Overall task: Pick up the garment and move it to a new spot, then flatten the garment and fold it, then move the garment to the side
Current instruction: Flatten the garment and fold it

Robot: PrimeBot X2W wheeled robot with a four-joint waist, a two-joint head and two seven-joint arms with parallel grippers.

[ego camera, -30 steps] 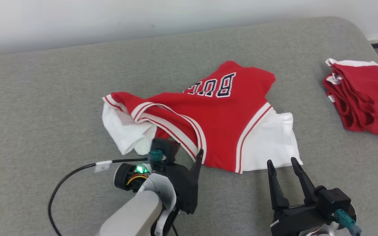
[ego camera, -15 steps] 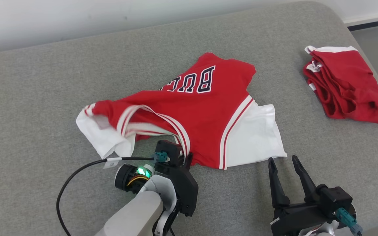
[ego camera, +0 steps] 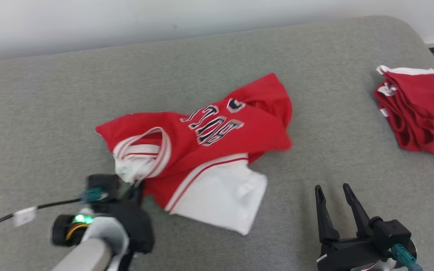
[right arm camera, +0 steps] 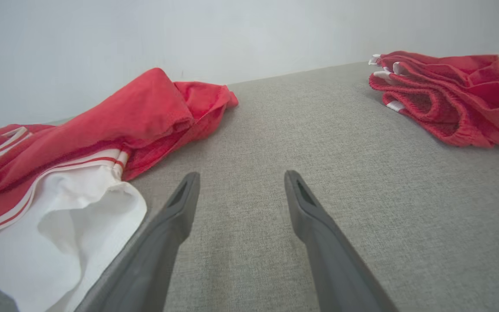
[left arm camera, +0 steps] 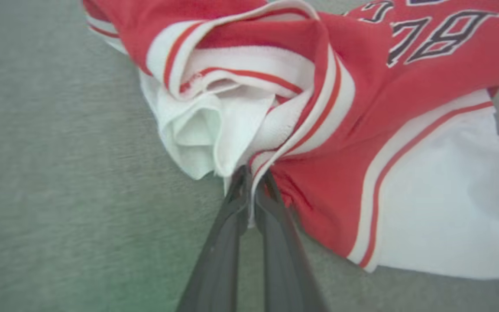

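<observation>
Garment (ego camera: 217,150), red with white panels, crumpled near the middle of the grey fabric surface (ego camera: 51,94). Striped trim pinched by the left gripper (left arm camera: 251,180), fingers squeezed together on the cloth, tips tucked under the folds. Smeared with blur in the head view, hard to read there. Dark lettering creased over, partly hidden. Right gripper (ego camera: 332,188) low at the near side, fingers apart, holding nothing, near the white panel. Second red pile (ego camera: 420,113) far right, cut off by the frame.
</observation>
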